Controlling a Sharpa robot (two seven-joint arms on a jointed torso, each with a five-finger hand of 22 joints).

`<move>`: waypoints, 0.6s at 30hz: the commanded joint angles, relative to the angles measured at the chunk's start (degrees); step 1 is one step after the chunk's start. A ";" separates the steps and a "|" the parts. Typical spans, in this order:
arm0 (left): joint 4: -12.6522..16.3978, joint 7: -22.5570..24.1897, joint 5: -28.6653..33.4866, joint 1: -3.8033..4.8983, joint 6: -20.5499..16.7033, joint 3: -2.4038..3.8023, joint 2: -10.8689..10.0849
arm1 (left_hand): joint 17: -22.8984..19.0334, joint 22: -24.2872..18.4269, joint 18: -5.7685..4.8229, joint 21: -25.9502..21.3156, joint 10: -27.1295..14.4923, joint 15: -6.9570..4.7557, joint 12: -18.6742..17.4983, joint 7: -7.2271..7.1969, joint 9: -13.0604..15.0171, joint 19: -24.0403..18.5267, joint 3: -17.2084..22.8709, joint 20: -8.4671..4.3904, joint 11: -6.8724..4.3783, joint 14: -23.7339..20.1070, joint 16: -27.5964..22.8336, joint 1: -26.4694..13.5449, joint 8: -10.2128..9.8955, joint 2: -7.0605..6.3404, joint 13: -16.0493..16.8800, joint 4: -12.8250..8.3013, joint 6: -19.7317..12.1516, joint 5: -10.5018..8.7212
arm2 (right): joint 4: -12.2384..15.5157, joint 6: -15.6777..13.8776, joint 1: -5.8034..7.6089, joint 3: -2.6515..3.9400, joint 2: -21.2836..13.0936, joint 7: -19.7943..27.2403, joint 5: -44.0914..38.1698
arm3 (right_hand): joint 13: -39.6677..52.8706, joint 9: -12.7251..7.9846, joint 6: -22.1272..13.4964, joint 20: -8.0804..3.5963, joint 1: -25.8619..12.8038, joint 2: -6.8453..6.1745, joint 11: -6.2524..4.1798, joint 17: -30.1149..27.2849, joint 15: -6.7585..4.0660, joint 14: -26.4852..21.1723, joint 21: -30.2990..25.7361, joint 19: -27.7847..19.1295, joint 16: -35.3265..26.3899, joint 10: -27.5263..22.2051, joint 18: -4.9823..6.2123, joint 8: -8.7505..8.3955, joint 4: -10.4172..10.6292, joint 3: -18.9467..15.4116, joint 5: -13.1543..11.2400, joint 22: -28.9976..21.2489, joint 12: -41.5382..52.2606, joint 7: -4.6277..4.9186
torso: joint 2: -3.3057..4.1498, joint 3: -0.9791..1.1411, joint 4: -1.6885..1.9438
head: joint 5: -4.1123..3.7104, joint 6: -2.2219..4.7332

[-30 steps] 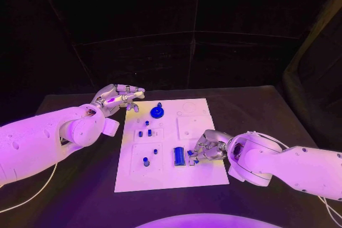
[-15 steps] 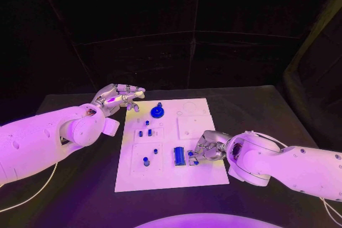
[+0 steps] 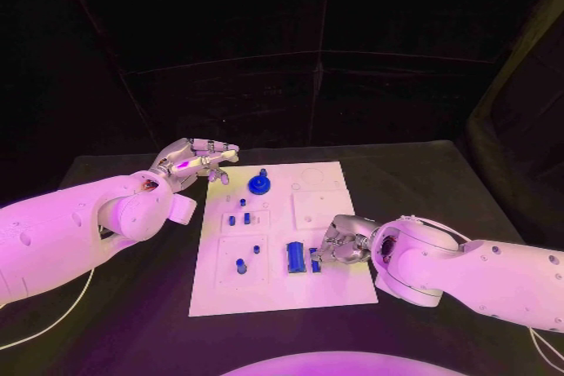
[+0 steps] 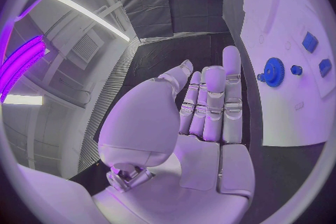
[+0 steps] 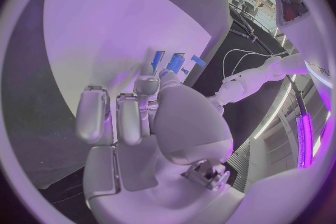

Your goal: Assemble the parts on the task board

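— Right hand (image 3: pixel 342 244) sits low at the task board (image 3: pixel 319 209), lower right of centre, fingers curled at a small blue part (image 3: pixel 315 263) beside the rectangular blue block (image 3: pixel 295 257). Held? I cannot tell.

— Left hand (image 3: pixel 191 160), upper left, fingers apart, holds nothing. Likely a seating step; next needs careful alignment.

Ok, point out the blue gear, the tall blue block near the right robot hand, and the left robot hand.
blue gear (image 3: pixel 260 182), head view, on its round face.
tall blue block (image 3: pixel 295 257), head view, on its middle.
left robot hand (image 3: pixel 191 159), head view, on the palm.
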 commanded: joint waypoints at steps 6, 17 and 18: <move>0.10 0.17 0.17 0.08 0.67 0.05 0.00 | -0.04 -0.09 0.79 -0.34 -0.31 -0.06 0.18 -0.03 0.01 0.26 0.40 0.30 0.01 -0.31 -0.33 0.18 0.39 0.22 -0.09 -0.08 -0.49 0.10 | -0.16 -0.39 0.05 0.01 0.32 -0.51 -1.42 | 0.25 -0.04 0.59 -0.02 -3.44 0.33 -0.07 -0.04 -0.13 3.16 0.29 0.18 0.23 0.46 -0.55 -0.68 -0.10 -2.25 -7.53 0.08 -0.13 0.32 | 0.00 0.01 0.01 | -0.11 0.02; 0.04 0.14 0.17 0.07 0.68 0.05 0.01 | -0.04 -0.09 0.79 -0.34 -0.31 -0.06 0.18 -0.03 0.01 0.26 0.40 0.30 0.01 -0.31 -0.33 0.18 0.39 0.22 -0.09 -0.08 -0.49 0.10 | 0.67 -1.55 0.05 0.01 -1.07 2.02 -0.95 | 0.04 0.07 0.25 0.06 -3.03 -0.22 0.08 -0.78 -0.05 2.99 -0.22 -0.33 -0.33 0.05 -0.37 -1.15 -0.75 -3.79 -12.98 -0.67 -1.20 0.50 | -0.09 0.06 0.03 | -0.07 0.26; 0.02 0.16 0.17 0.07 0.67 0.05 0.01 | -0.04 -0.09 0.79 -0.34 -0.31 -0.06 0.18 -0.03 0.01 0.26 0.40 0.30 0.01 -0.31 -0.33 0.18 0.39 0.22 -0.09 -0.08 -0.49 0.10 | 0.79 -1.91 0.06 0.02 -1.36 2.62 -0.34 | -0.69 -0.04 -0.41 0.11 -2.82 -0.76 0.25 -1.51 0.05 2.82 -0.69 -0.78 -0.86 -0.47 -0.22 -1.51 -0.88 -4.09 -12.98 -1.40 -2.33 0.73 | -0.11 0.06 0.04 | -0.08 0.34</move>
